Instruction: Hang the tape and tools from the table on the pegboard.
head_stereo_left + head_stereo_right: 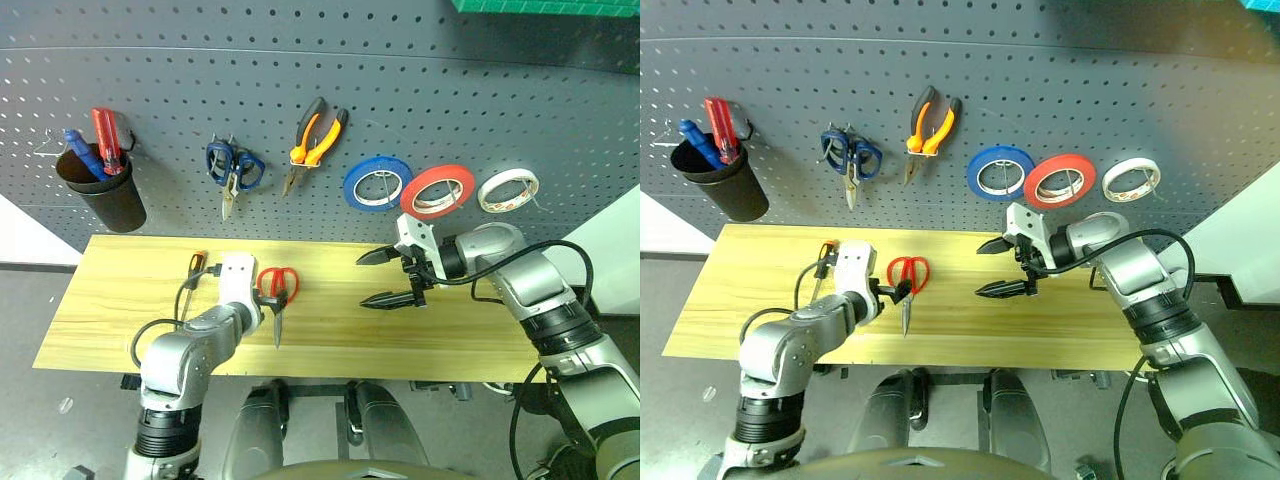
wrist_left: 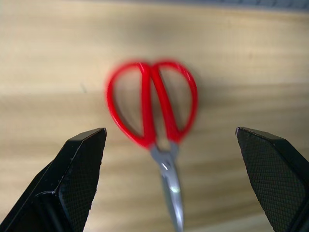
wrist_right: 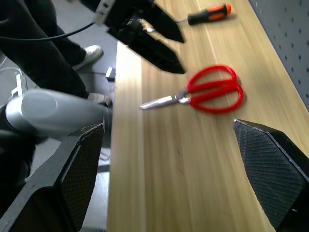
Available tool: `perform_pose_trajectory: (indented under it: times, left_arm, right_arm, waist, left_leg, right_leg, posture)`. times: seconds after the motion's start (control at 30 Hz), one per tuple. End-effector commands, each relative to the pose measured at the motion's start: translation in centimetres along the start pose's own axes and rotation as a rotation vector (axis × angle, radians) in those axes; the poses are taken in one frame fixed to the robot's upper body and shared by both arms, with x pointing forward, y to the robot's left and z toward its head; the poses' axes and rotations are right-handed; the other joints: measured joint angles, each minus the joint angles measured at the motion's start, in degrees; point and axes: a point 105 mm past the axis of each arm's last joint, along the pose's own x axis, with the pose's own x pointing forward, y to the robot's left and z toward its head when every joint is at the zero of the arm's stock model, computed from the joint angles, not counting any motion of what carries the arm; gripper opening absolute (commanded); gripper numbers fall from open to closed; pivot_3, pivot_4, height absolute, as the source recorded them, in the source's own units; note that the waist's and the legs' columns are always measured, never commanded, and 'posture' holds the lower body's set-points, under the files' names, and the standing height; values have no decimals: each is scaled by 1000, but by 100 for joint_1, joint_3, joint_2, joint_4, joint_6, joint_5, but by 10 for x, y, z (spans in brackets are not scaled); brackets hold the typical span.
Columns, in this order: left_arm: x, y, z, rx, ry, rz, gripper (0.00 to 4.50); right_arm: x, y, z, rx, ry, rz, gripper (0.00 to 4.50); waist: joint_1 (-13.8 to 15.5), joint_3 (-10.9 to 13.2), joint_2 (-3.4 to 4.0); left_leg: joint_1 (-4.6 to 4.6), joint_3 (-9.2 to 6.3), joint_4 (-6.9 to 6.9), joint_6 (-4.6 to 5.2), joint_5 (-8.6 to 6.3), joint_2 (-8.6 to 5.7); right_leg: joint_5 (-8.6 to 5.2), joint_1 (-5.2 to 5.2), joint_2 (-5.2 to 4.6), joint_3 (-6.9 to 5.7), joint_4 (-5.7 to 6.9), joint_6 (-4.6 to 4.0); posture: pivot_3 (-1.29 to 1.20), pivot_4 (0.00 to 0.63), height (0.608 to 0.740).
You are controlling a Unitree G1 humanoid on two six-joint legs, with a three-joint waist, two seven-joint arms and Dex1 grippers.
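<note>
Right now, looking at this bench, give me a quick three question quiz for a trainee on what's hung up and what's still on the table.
1. True or false: the red tape already hangs on the pegboard.
2. Which tool lies between the open fingers of the left gripper?
A. red-handled scissors
B. long-nose pliers
C. blue-handled scissors
3. Fill in: besides the scissors, the task tool lying on the table is the slim ______.

Key:
1. True; it hangs between the blue roll and the white roll.
2. A
3. screwdriver
</note>
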Motion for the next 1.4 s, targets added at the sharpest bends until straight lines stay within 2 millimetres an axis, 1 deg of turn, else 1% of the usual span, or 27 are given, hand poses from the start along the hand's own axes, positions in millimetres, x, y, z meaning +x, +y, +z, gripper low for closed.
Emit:
perform_pose_trajectory:
  times: [0.03,0.17,0.3,0.43,0.63,0.77,1.0,1.17,1.23,1.3,1.4]
  left_arm:
    - [0,3,-2,-5,36,61,4500]
    - [4,-2,-12,-11,104,81,4500]
    - [5,-6,-13,-38,118,78,4500]
    - [7,-10,-14,-40,133,80,4500]
    - [13,-8,-14,-66,142,94,4500]
    - [17,-10,-13,-36,145,85,4500]
    - [20,-4,-20,-52,168,115,4500]
    - [21,-4,-22,-53,185,103,4500]
    - [21,-2,-23,-56,182,110,4116]
    - [22,0,-24,-64,184,119,3608]
    - [22,2,-25,-72,196,125,2543]
  right_arm:
    - [-2,-6,4,-58,15,5,4473]
    - [1,-12,2,-53,12,7,4473]
    - [5,-15,0,-30,16,6,4473]
    - [6,-15,3,-63,-28,-18,4473]
    - [6,-14,2,-85,-32,-63,4473]
    - [3,-15,0,-82,-24,-95,4473]
    - [-1,-13,-4,-57,-27,-133,4473]
    - [-1,-10,-5,-47,-27,-138,4473]
    - [-1,-11,-5,-46,-28,-145,4500]
    - [-1,-12,-5,-46,-27,-150,4500]
    - [-3,-13,-5,-45,-27,-154,4500]
  waist:
    - [-3,58,-3]
    - [-8,174,1]
    - [2,304,5]
    - [0,398,10]
    - [-6,467,9]
    - [-15,508,13]
    - [-17,517,21]
    - [-32,521,28]
    - [-39,524,32]
    - [-39,525,35]
    - [-23,526,37]
  left_leg:
    - [-2,0,-1,0,0,0]
    - [-5,-4,-4,1,-1,-2]
    - [-16,-4,-4,2,-1,-2]
    - [-35,-8,-5,4,-2,-2]
    - [-51,-13,-4,5,-3,-4]
    - [-58,-13,-5,6,-4,-4]
    - [-62,-15,-12,5,-4,-3]
    - [-62,-15,-12,5,-5,-4]
    - [-62,-15,-14,4,-5,-5]
    - [-62,-15,-19,4,-5,-5]
    - [-73,-15,-24,4,-5,-6]
  right_leg:
    - [0,-2,1,0,0,0]
    - [-2,-4,4,-1,-4,2]
    - [-2,-10,-1,-1,-6,2]
    - [-2,-20,-5,-1,-12,3]
    - [-3,-27,-8,-5,-20,4]
    - [-3,-32,-9,-6,-23,4]
    - [-3,-39,-11,-6,-27,5]
    - [-4,-39,-15,-6,-29,4]
    - [-4,-40,-15,-5,-32,4]
    - [-4,-43,-15,-5,-34,4]
    - [-5,-52,-15,-7,-38,5]
  posture:
    - [20,306,723]
    - [15,329,723]
    - [18,353,723]
    - [14,365,723]
    - [-10,370,723]
    - [-27,374,723]
    - [-39,383,723]
    - [-46,385,723]
    - [-47,384,723]
    - [-49,382,723]
    - [-50,382,723]
